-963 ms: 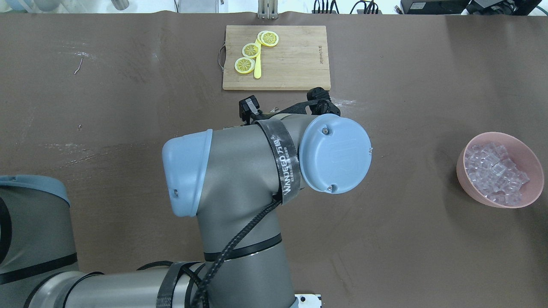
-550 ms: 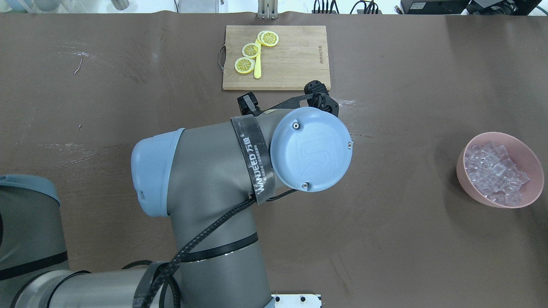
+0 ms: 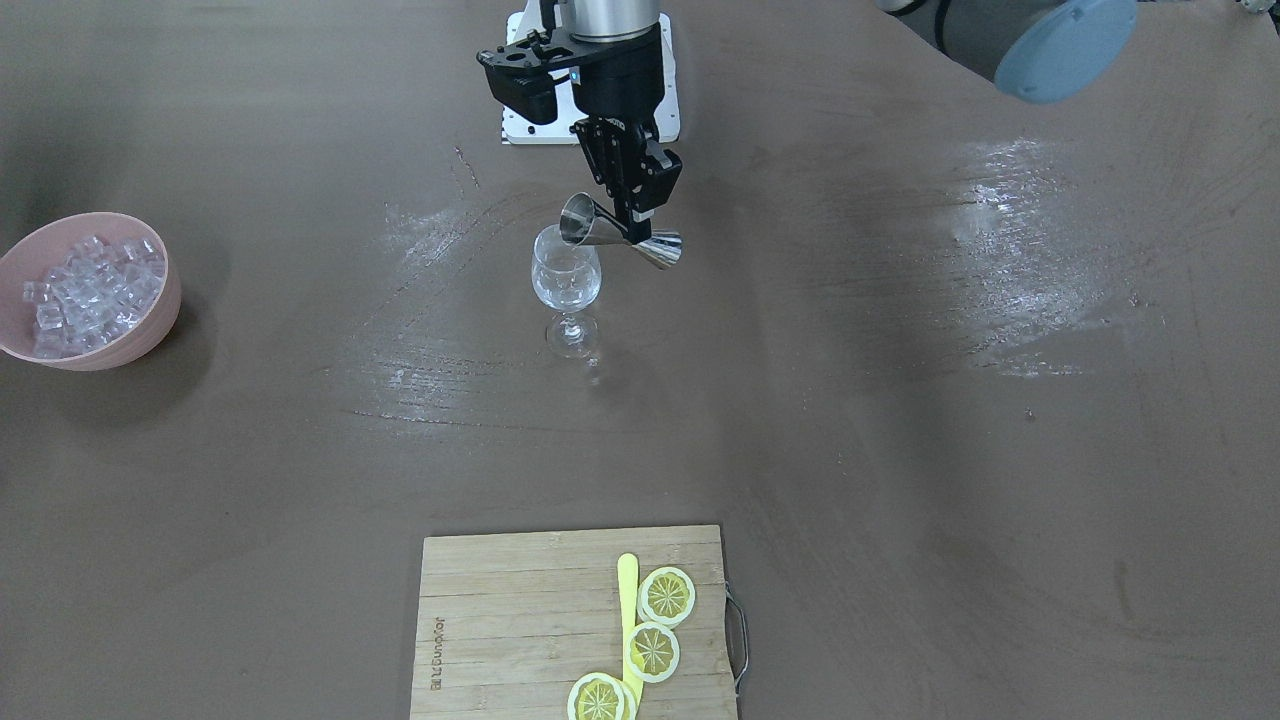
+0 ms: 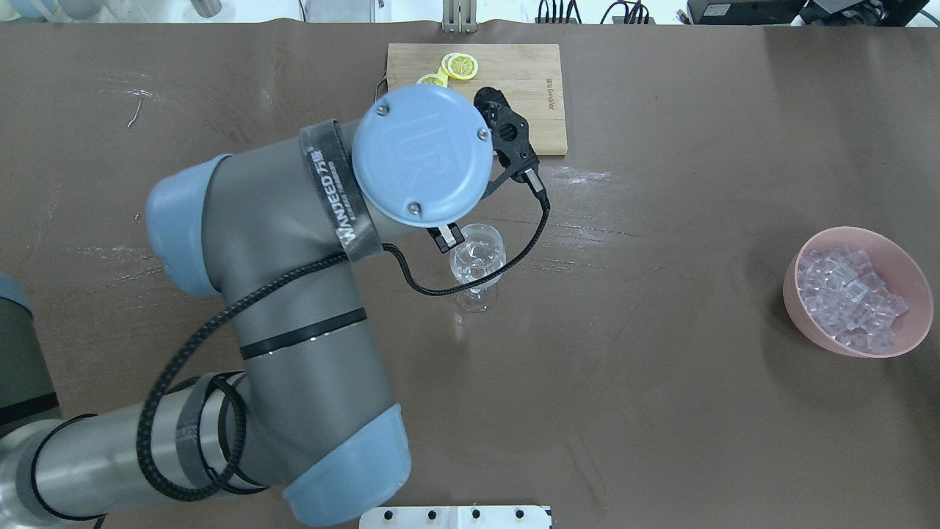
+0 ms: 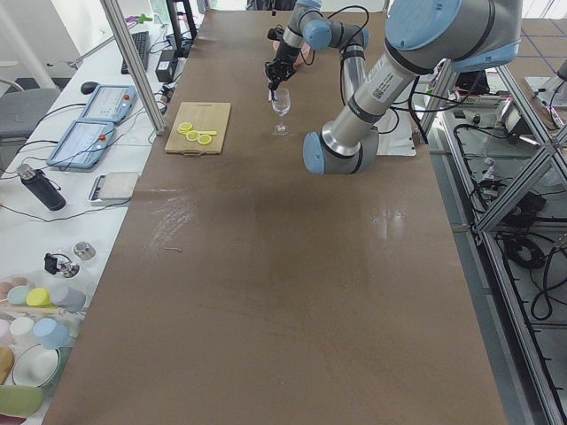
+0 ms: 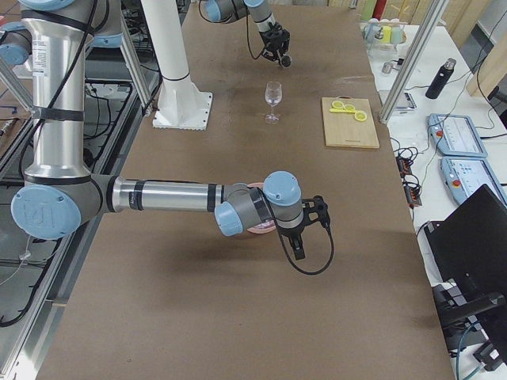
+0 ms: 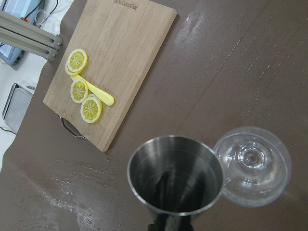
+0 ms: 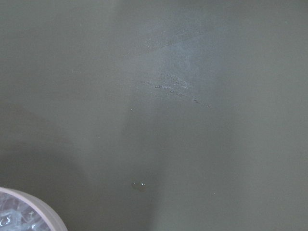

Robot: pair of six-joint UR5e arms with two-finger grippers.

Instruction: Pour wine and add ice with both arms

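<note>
We look over a brown table whose cover is scuffed with pale, shiny streaks around its middle. Past its far edge run white benches with tablets and bottles, and aluminium frame posts stand beside them. A wooden cutting board with lemon slices lies at the far edge.

The ice fills a pink bowl at the right of the table, well apart from the wine glass standing upright in the middle. The left gripper is clamped on the waist of a steel jigger, tipped nearly on its side with its mouth at the glass's rim. The right gripper hangs just beside the bowl; we cannot tell whether its fingers are spread or pressed together.

Compared with a second ago, the left arm has swung towards the far left. Its blue wrist cap now covers part of the lemon slices, and the glass, hidden before, is uncovered. Bowl, ice and board lie as they did.
</note>
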